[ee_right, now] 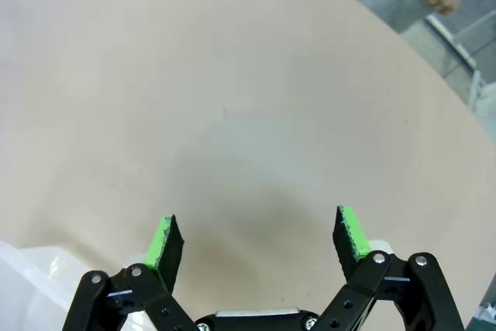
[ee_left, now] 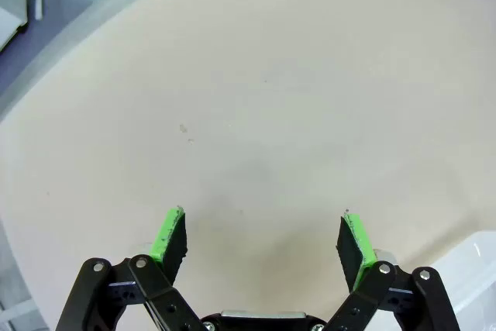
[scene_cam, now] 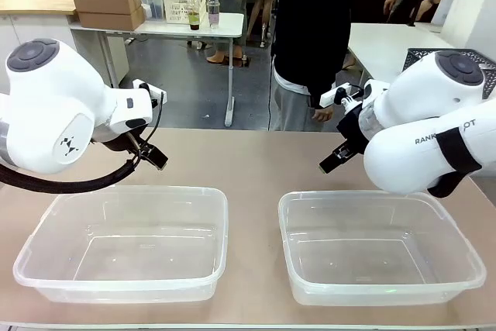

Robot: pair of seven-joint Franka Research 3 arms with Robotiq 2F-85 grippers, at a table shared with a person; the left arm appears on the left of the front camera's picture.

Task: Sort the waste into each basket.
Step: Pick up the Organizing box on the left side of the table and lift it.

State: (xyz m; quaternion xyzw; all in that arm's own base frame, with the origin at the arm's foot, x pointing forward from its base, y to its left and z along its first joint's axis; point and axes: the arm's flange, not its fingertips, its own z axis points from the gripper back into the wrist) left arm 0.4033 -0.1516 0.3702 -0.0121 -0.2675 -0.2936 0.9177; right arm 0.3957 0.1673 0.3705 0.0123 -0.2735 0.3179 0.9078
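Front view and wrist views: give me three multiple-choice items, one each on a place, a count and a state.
1. Where is the left claw? A. Above bare table beyond the left tub. B. Inside the left tub. C. Over the floor.
2. How many clear tubs stand on the table? A. One. B. Two. C. Three.
3. How is the right claw? A. Shut on a can. B. Shut on a bottle. C. Open, nothing between its pads.
Answers: 1 A: its wrist view looks down on bare tabletop; 2 B: left tub and right tub stand side by side; 3 C: its green pads stand wide apart.
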